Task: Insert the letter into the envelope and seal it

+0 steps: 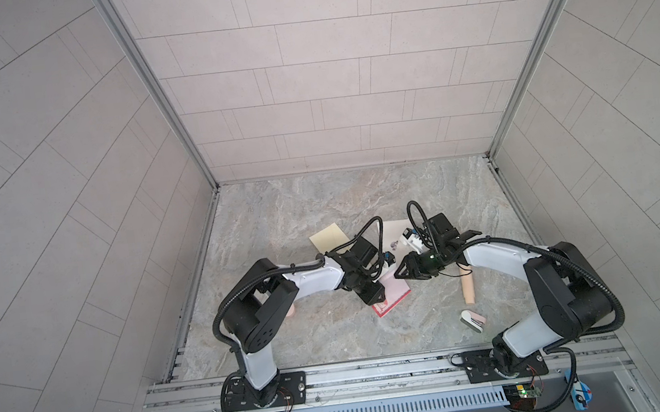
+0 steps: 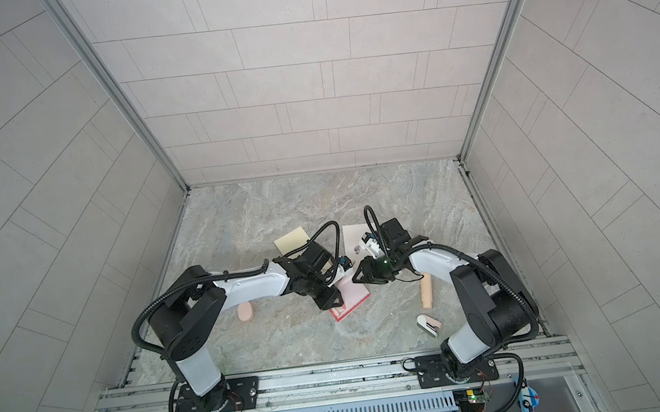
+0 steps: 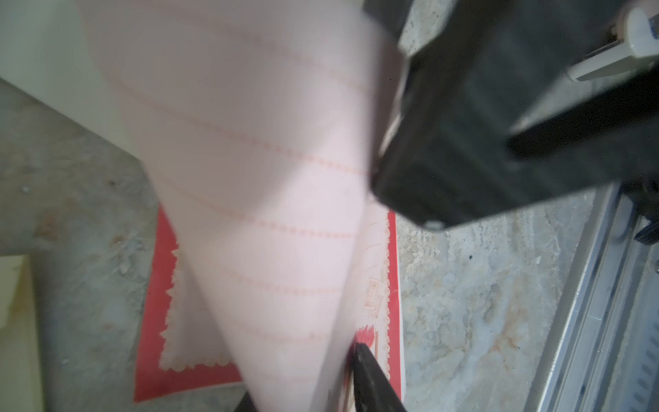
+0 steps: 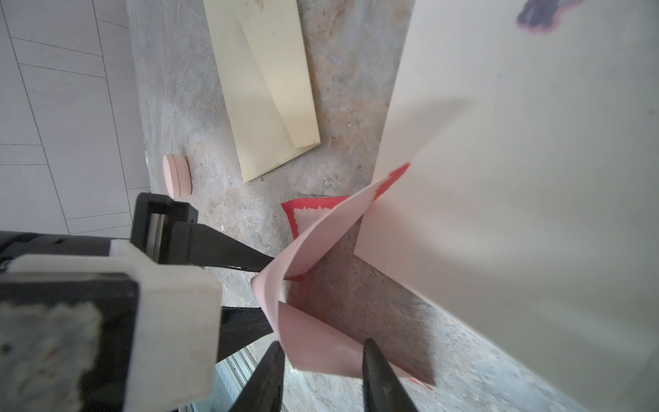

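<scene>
The letter (image 1: pixel 395 290) (image 3: pixel 267 178) is a pale pink lined sheet with a red printed border. One half lies on the table and the other curls upward. My left gripper (image 1: pixel 376 297) (image 3: pixel 303 374) is open around the raised bend of the sheet (image 4: pixel 267 285), with one finger on each side. My right gripper (image 1: pixel 398 274) (image 4: pixel 322 342) stands open, and the sheet shows curled between its fingertips. The cream envelope (image 1: pixel 393 229) (image 4: pixel 517 160) with a small dark mark lies right behind the letter, partly under the right arm.
A pale yellow paper (image 1: pixel 328 236) (image 4: pixel 271 89) lies back left of the envelope. A pink round block (image 2: pixel 245 312) sits under the left arm. A beige cylinder (image 1: pixel 467 286) and a white-and-pink object (image 1: pixel 473 321) lie at the right. The metal rail (image 1: pixel 379 371) runs along the front edge.
</scene>
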